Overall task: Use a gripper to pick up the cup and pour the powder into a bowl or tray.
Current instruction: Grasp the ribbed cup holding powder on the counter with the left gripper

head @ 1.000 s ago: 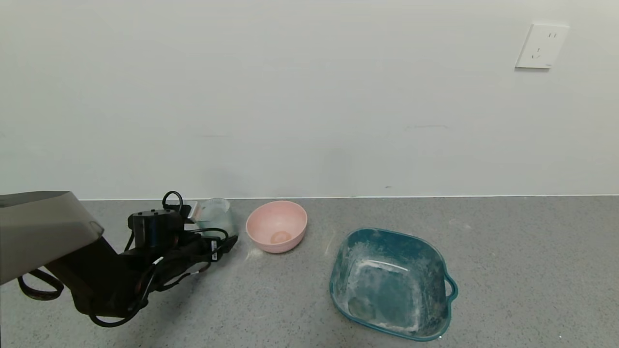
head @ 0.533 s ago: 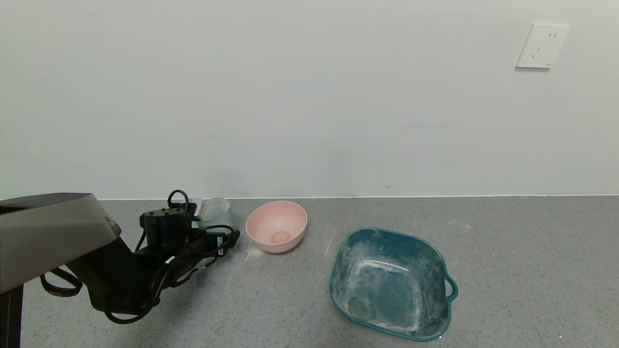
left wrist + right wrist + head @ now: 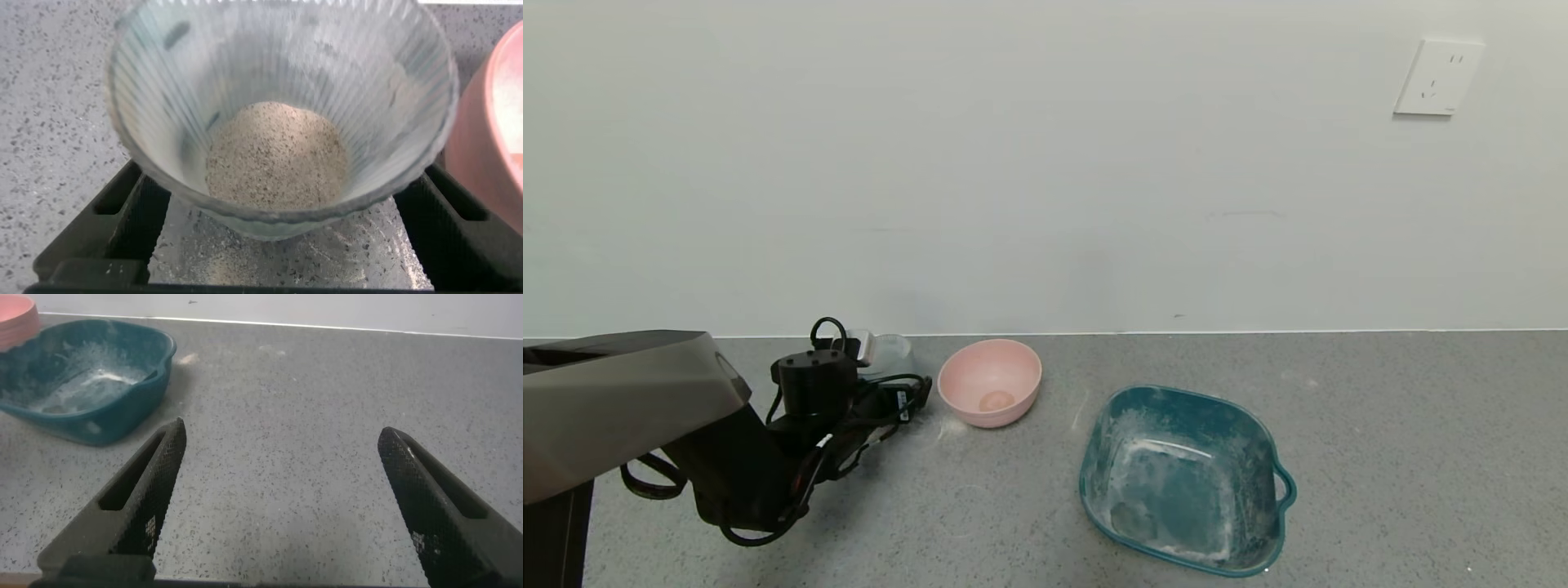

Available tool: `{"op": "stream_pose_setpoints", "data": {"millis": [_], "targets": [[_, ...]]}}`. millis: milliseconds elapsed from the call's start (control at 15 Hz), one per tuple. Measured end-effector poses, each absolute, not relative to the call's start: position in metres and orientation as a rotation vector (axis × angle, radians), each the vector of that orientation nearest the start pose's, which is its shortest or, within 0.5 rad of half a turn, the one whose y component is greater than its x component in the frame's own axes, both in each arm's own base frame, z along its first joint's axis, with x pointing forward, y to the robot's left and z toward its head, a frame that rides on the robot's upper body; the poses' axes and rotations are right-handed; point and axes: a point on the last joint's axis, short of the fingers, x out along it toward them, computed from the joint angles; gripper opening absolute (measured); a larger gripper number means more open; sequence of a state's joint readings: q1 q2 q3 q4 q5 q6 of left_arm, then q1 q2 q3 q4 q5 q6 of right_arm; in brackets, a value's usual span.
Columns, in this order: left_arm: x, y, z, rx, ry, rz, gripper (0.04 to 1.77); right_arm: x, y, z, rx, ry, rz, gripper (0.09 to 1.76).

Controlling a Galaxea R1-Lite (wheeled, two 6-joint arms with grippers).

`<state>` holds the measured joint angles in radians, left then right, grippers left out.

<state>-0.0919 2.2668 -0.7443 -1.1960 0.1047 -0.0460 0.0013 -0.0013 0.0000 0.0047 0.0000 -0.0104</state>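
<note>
Grey speckled counter [image 3: 1380, 425], white wall [image 3: 1045, 163], wall socket [image 3: 1436, 77]

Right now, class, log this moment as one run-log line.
left gripper: open, straddling ribbed cup | powder: in cup | pink bowl: beside | right gripper: open, idle

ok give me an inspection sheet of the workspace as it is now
surface: grey speckled counter, white dust beside the bowl
job's things: ribbed translucent cup upright, powder in its bottom; pale pink bowl beside it; teal plastic basin smeared white
clutter: nothing seen
grippers: left gripper open, fingers either side of the cup; right gripper open over bare counter
cables: black loops on left wrist
surroundings: white wall, socket
</note>
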Motion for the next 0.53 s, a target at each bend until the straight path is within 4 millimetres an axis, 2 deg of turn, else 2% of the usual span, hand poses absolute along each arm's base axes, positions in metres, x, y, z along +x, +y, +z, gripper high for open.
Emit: {"op": "stream_pose_setpoints", "data": {"millis": [533], "targets": [[0.375, -0.036, 0.013, -0.002, 0.294, 0.041, 1.72, -0.023, 0.000, 0.075, -0.010, 0.003, 0.001, 1.71]]}}
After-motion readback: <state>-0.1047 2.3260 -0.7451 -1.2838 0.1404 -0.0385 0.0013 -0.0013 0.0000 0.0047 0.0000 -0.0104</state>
